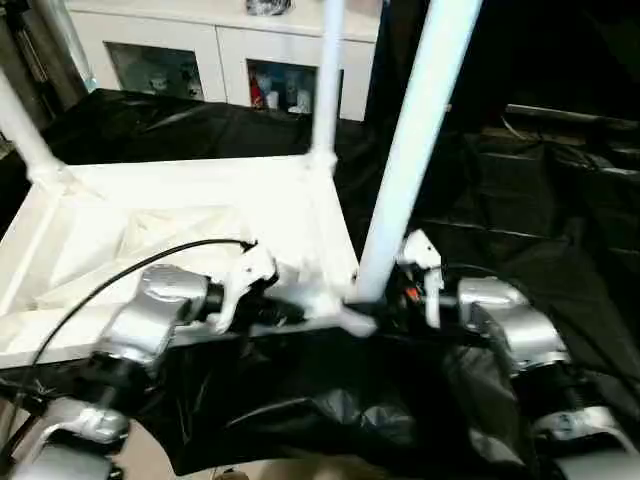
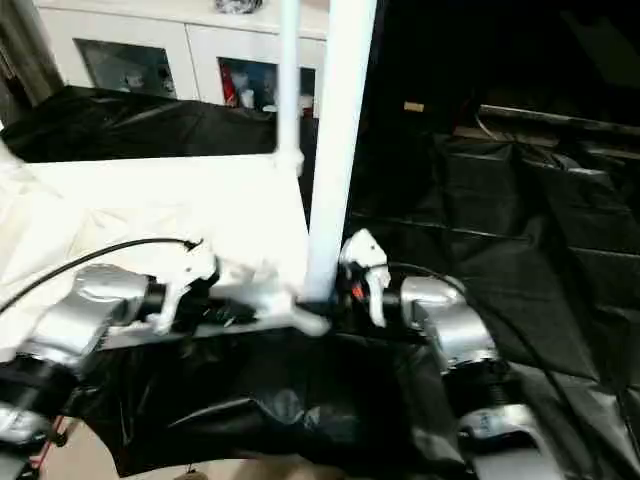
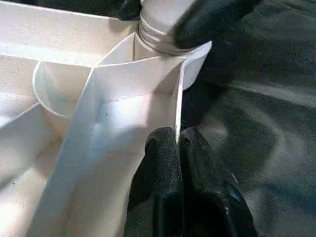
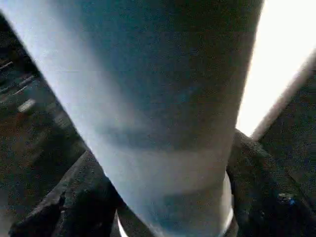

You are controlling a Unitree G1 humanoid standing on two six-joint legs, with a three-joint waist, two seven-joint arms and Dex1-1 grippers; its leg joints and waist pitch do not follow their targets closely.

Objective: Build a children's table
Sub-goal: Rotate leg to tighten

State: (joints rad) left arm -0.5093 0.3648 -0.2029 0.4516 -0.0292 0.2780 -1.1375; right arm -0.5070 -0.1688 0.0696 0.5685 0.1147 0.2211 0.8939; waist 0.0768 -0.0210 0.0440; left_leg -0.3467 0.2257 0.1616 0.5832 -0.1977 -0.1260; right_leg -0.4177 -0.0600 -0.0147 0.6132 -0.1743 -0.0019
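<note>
So the tabletop (image 1: 190,215) is lying upside down on the black sheet (image 1: 560,230), ribbed underside facing up, and we're looking down at it over our own forearms. Its left side runs off the head views, so we can't see the whole thing.

Three legs are standing up from it: the near leg (image 1: 415,150) at the near right corner, a far leg (image 1: 328,80) at the far right corner, and a left leg (image 1: 22,130) at the far left. All three get cut off by the edges of the view, so their upper ends are out of sight.

Our right gripper (image 4: 168,197) is wrapped around the base of the near leg, one of the fingers (image 4: 74,197) on each side of the tube and right against it. In the right wrist view the leg is so close that we can't make out the socket under it. From the left wrist view the threaded base (image 3: 158,29) looks seated in the corner socket, partly hidden by a black right finger.

Our left gripper (image 3: 178,148) has its fingers pinched narrow on the thin rim wall of the tabletop, just beside that corner.

Behind it all is a white cabinet (image 1: 215,45) with glass doors; whatever's inside is too small to tell.
</note>
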